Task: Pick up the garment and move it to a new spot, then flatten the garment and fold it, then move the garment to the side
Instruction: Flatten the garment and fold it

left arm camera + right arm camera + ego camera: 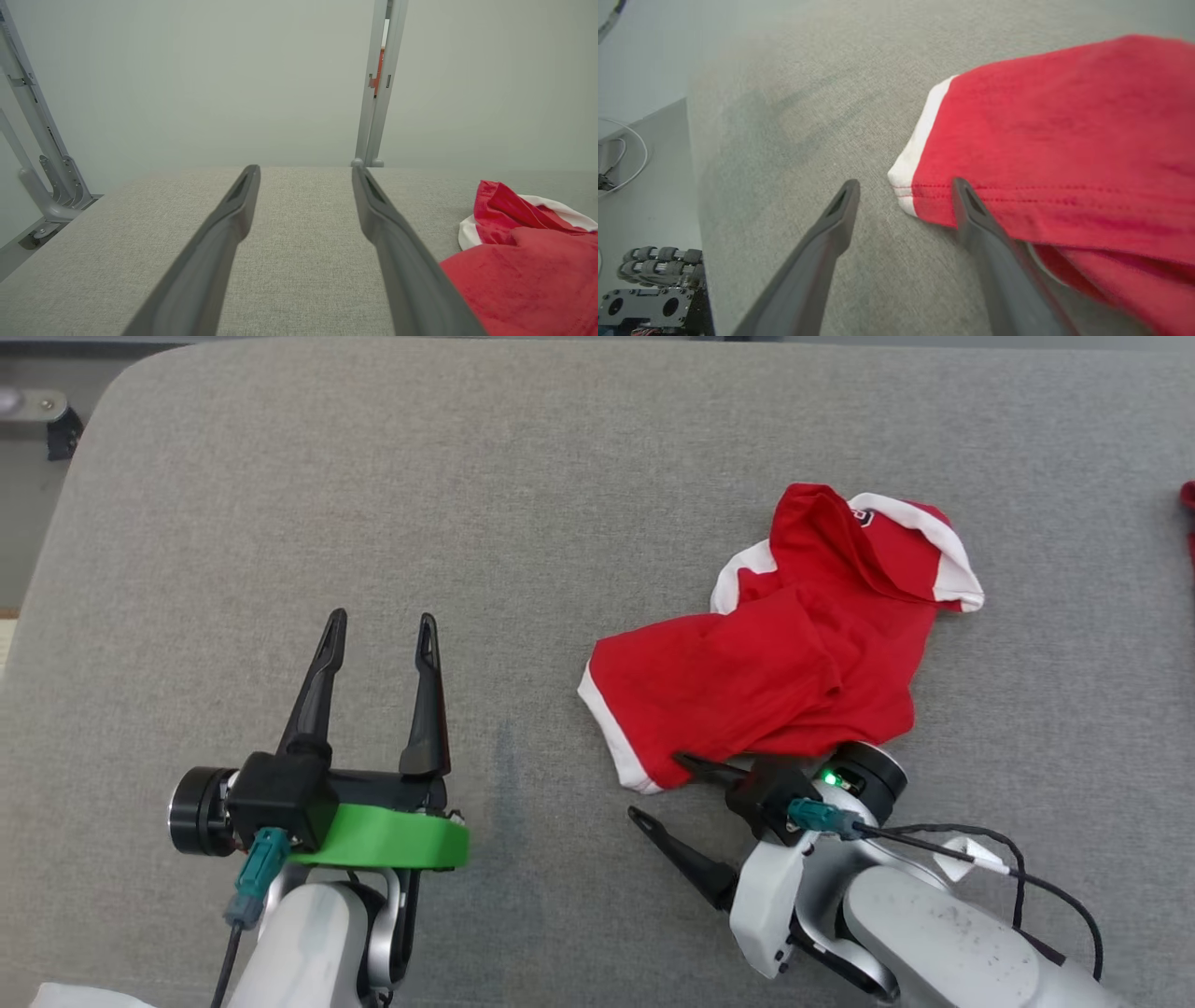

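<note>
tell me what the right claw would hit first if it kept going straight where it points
Most likely the garment: its white-trimmed corner lies just ahead of the open right claw, with one finger at the red edge. Whether that finger touches the cloth is unclear.

We see the garment (775, 672), a small red piece of clothing with white trim, lying crumpled on the grey padded surface (373, 476), right of the middle in the head view. It is not flat: its far part is bunched and folded over on itself, with a white-edged opening (938, 546) turned up at the far right. A scrap of dark print (861, 516) shows near the top, too folded for us to read. A white band (607, 733) runs round its near left corner, beside a stitched hem (994, 191).
</note>
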Robot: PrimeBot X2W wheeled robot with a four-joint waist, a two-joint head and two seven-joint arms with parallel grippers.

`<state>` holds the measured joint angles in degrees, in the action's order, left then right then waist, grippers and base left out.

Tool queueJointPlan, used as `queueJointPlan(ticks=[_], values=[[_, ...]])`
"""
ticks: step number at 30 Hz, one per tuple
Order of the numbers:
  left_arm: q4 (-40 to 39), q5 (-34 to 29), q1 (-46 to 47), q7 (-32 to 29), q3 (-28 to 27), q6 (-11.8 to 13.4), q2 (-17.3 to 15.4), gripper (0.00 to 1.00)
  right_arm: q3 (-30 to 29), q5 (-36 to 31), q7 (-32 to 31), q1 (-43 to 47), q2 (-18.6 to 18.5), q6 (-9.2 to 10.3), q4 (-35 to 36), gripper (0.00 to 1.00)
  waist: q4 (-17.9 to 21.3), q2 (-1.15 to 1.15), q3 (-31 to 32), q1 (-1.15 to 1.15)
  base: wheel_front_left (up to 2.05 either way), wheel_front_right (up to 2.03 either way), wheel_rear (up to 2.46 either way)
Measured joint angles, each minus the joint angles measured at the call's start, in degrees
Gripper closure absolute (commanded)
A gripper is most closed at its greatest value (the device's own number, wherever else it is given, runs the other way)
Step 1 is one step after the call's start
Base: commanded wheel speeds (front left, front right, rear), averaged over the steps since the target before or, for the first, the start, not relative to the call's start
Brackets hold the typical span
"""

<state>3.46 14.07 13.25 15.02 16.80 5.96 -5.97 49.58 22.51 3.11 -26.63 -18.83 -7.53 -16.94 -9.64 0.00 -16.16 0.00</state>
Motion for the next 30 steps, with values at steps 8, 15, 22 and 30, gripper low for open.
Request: queueJointPlan(ticks=[8,15,22,30], values=[[0.7,-0.7,0.3,0.0,-1.3,-0.9,1.3,0.0,3.5,0.9,1.4,-5.0,3.2,0.09,-10.8,1.0,-2.7,0.0,-3.2,0.0,0.0,0.0,0.0],[0.9,-2.0,0.2,0.0,-2.5,-1.5,1.6,0.0,4.9,1.4,8.7,-6.3,4.3,0.04,-8.4,1.0,-1.1,0.0,-2.8,0.0,0.0,0.0,0.0],[1.3,-3.1,-0.6,0.0,-3.7,-2.0,1.7,0.0,-1.5,2.0,11.6,-8.8,5.7,0.04,4.7,1.0,1.4,0.0,-1.4,0.0,0.0,0.0,0.0],[1.5,-3.6,-1.0,0.0,-4.2,-2.5,1.6,0.0,-17.7,1.9,11.9,-2.9,4.2,0.02,14.8,1.0,4.7,0.0,0.0,0.0,0.0,0.0,0.0]])
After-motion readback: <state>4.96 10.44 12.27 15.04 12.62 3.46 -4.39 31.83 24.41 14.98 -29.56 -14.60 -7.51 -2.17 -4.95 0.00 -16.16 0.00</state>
